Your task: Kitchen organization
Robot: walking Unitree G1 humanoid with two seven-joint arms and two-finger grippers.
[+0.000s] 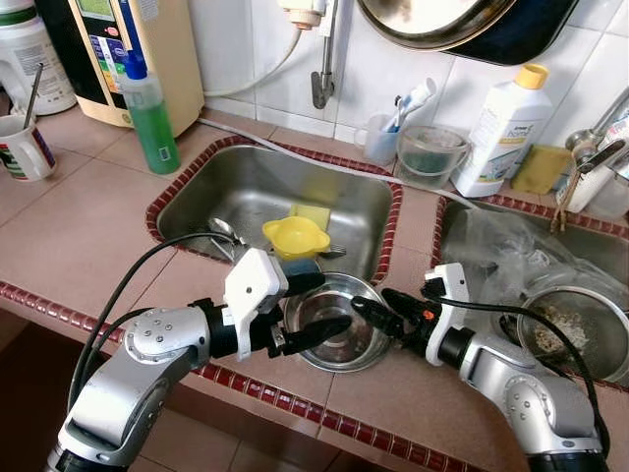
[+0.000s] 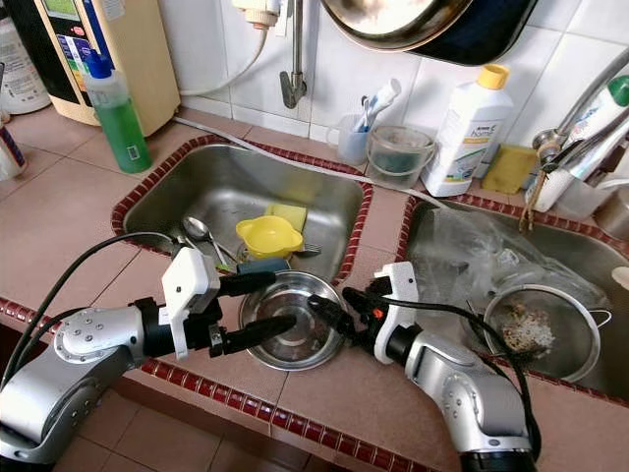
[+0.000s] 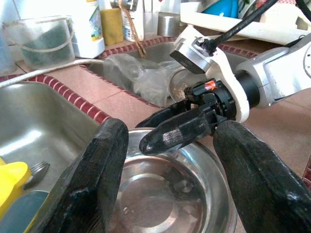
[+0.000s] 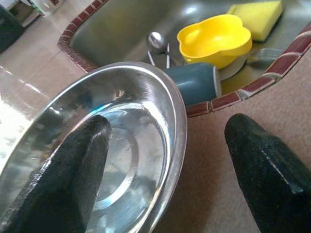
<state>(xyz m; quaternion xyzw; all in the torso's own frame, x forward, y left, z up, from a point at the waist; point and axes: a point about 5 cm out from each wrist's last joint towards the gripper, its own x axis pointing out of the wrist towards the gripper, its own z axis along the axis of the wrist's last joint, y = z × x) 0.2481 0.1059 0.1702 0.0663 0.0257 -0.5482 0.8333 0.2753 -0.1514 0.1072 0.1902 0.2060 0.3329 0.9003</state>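
So the steel bowl point(image 1: 334, 323) sits on the counter point(image 1: 88, 246) at the front edge of the left sink point(image 1: 265, 192), right between both grippers. The right gripper point(image 1: 371, 310) is the closer one: its fingers are spread wide, one tip inside the bowl, the other outside, straddling the rim on its side, nothing pinched yet. The left gripper point(image 1: 319, 307) hangs open too, over the opposite rim, holding nothing.
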